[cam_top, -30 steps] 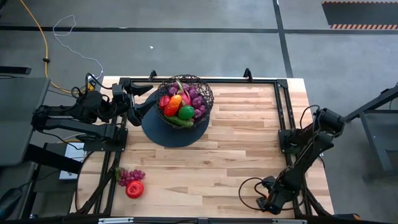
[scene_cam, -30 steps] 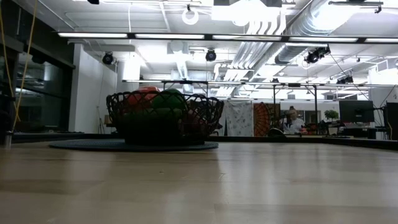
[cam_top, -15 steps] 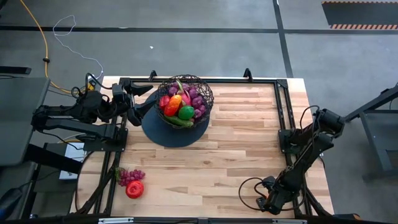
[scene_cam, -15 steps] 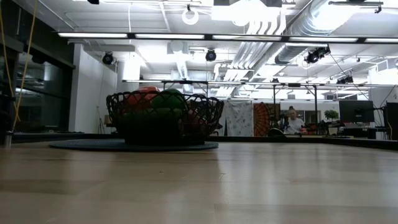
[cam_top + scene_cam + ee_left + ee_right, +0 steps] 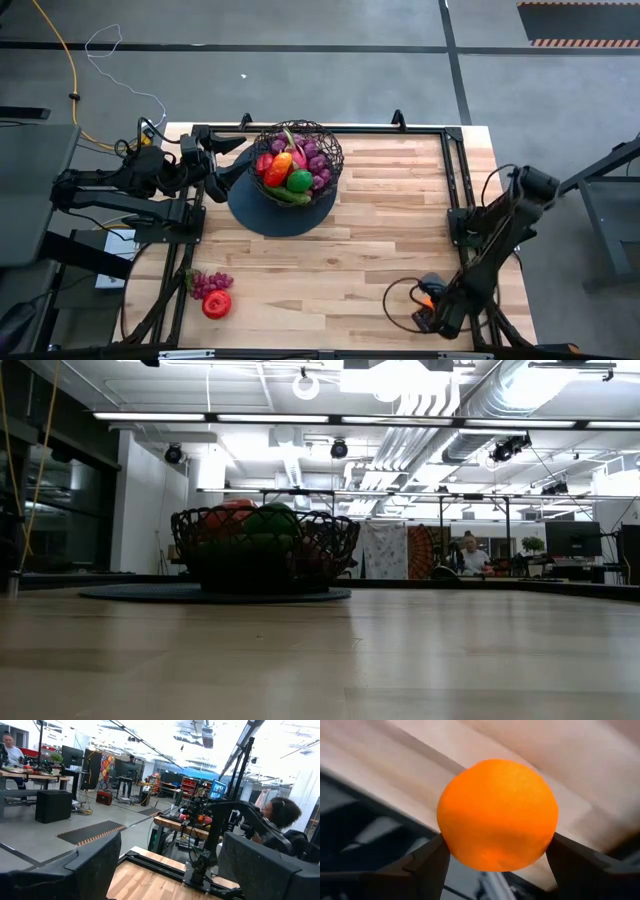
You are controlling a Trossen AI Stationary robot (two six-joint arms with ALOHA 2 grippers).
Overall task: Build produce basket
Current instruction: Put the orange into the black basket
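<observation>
The black wire basket (image 5: pixel 296 158) stands on a flat dark round disc (image 5: pixel 270 212) near the table's far edge. It holds purple grapes, a pink dragon fruit, a cucumber, a green round fruit and red and orange pieces. In the low view the basket (image 5: pixel 265 548) shows at the left. A second bunch of grapes (image 5: pixel 208 283) and a red fruit (image 5: pixel 216 304) lie by the near left corner. My right gripper (image 5: pixel 432 302) is near the near right corner, shut on an orange (image 5: pixel 497 815). My left gripper (image 5: pixel 218 163) waits open just left of the basket. My right gripper holds the orange (image 5: pixel 427 294) pinched between its two fingers (image 5: pixel 427 865), one on each side of the fruit's widest part. The fingers slant down from above. The orange touches nothing else that I can see, and the wooden table top shows blurred behind it.
A black frame rail (image 5: pixel 455 190) runs along the table's right side and far edge. A dark cable on the right arm loops in the air beside its gripper. The middle of the wooden table top (image 5: pixel 350 250) is bare. People sit at desks in the room beyond.
The right arm has shifted a little toward the table's far edge at the near right corner, and its gripper has turned so that the orange now shows in the high view. The left arm, the basket and the loose fruit have kept still.
</observation>
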